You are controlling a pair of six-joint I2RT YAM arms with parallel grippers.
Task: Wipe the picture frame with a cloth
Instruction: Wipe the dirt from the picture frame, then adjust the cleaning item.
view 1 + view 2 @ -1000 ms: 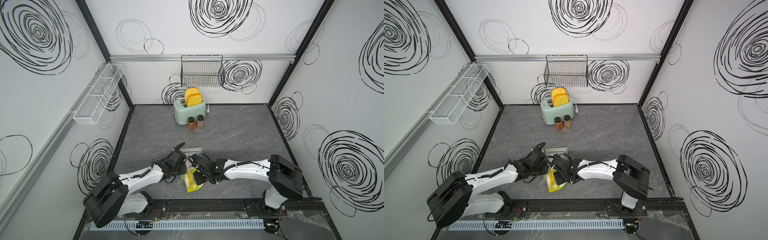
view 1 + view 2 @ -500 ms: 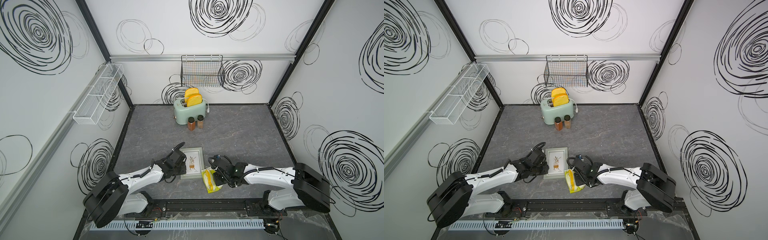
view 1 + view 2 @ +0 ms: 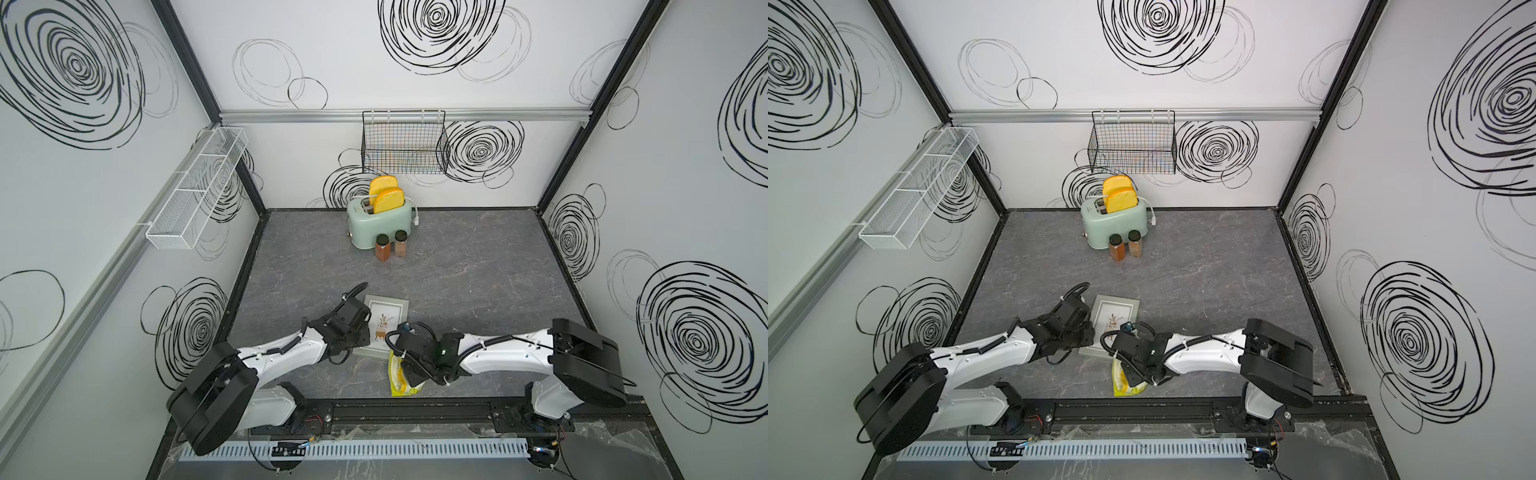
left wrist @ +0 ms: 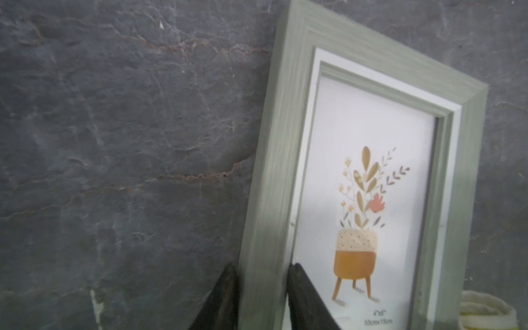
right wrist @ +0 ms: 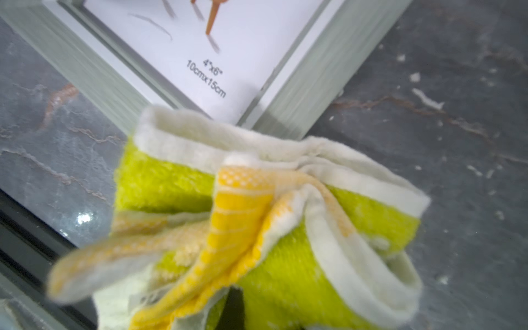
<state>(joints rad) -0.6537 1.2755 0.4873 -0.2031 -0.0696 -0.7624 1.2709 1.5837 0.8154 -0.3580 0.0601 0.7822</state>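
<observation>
The picture frame lies flat on the tabletop, close to its front edge and about midway between the two arms. The print faces up. The frame's long axis runs from front to back, leaning a little to one side.

The left tool is clamped on the frame's left long side. In the left wrist view one finger stands outside the green moulding and the other on its inner side, with the moulding between them. The right tool is clenched on the cloth, which hangs from it as a crumpled bundle.

The relation that matters is where the cloth sits. It is at the near right corner of the frame, and in the right wrist view its white folded border just overlaps that corner. The glass therefore lies ahead of the right tool, toward the back wall. I judge that the coming stroke should follow the long axis, away from the robot. The right arm is the one to move, while the left arm only steadies the frame.

Behind the frame the tabletop is open as far as the toaster and the two jars, which stand well apart from it. On the near side the black rail is close to the cloth, so there is little room to pull back. The left tool takes up the frame's left side, so the stroke should keep to the centre and the right.
</observation>
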